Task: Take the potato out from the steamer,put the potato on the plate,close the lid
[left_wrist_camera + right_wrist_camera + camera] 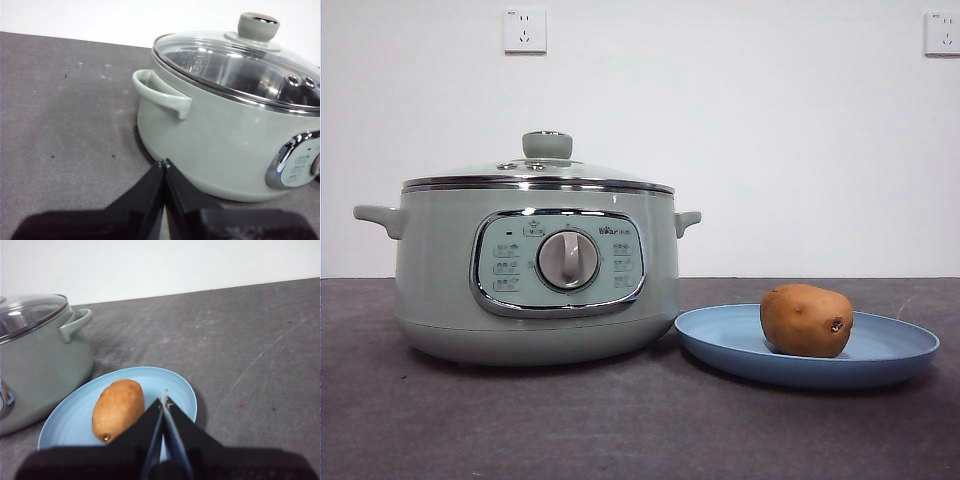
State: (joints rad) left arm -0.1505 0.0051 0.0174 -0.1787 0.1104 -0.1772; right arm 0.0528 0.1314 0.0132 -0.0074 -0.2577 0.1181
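Potato (806, 320) rests on plate (880, 362) beside steamer (440, 290); lid (538, 178) seated. Left gripper (164, 162) and right gripper (164, 400) both closed, empty. Risk: right gripper, hanging above plate, could nudge potato if lowered

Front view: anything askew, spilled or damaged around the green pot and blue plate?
Nothing stands out. The clear glass lid sits level on the pale-green steamer, and the brown potato lies whole on the light-blue plate beside it. No spills show. Both grippers, left and right, are shut, holding nothing.
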